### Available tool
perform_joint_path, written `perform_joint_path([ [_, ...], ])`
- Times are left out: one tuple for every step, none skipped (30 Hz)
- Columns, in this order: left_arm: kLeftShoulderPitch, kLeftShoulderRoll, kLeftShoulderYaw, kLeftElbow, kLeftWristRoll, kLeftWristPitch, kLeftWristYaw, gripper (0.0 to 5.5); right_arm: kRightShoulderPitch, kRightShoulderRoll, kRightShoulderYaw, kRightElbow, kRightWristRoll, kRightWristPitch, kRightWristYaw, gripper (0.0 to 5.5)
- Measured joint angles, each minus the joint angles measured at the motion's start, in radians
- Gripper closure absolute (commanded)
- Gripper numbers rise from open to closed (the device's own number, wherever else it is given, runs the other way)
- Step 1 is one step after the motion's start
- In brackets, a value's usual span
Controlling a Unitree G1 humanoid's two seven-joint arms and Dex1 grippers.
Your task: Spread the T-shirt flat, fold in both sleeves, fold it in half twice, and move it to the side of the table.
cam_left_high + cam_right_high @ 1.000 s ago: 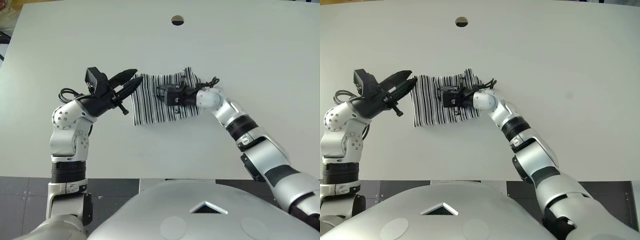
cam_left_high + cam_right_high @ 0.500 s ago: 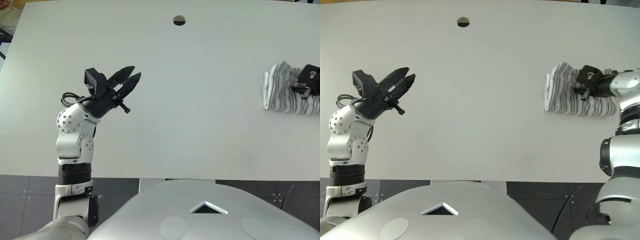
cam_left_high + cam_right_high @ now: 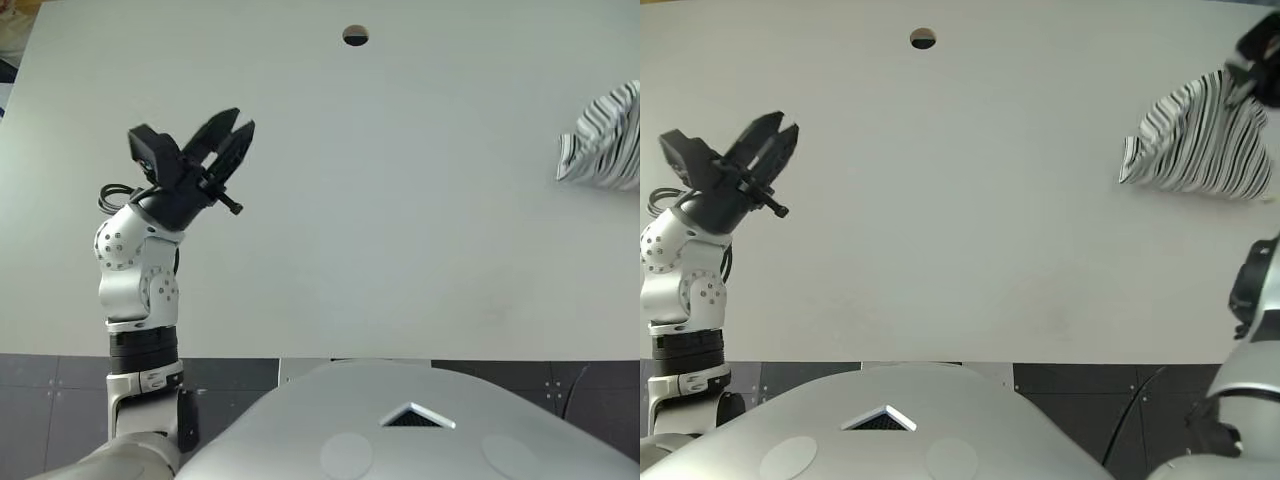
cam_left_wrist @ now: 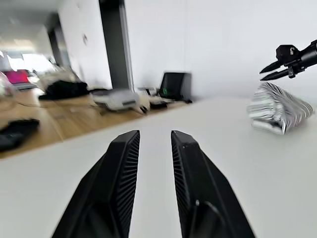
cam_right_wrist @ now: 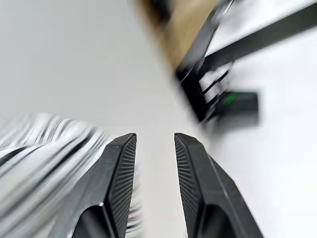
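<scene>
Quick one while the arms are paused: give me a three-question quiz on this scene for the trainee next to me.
1. True or false: the left end effector is open and holds nothing.
2. Where does the T-shirt lie? A) at the middle of the table; B) on the table, far over on the robot's right side; C) under the left end effector.
3. Fill in: the right end effector has its fingers ___ (open or shut).

Key: 1 true; 2 B; 3 open.
</scene>
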Motion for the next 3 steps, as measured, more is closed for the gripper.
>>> perform_joint_path([
  [-0.009, -0.009, 0.001, -0.014, -0.004, 0.001, 0.023, 4.32, -0.008, 0.003, -0.009, -0.026, 0.004, -0.014, -0.005, 4.08],
  [-0.03, -0.037, -0.001, -0.024, -0.004, 0.003, 0.067, 4.32, -0.004, 0.035, -0.039, -0.068, 0.037, -0.024, -0.04, 4.08],
  [-0.057, -0.065, -0.007, -0.031, -0.005, 0.009, 0.104, 4.32, 0.0, 0.074, -0.062, -0.105, 0.062, -0.033, -0.074, 4.08],
])
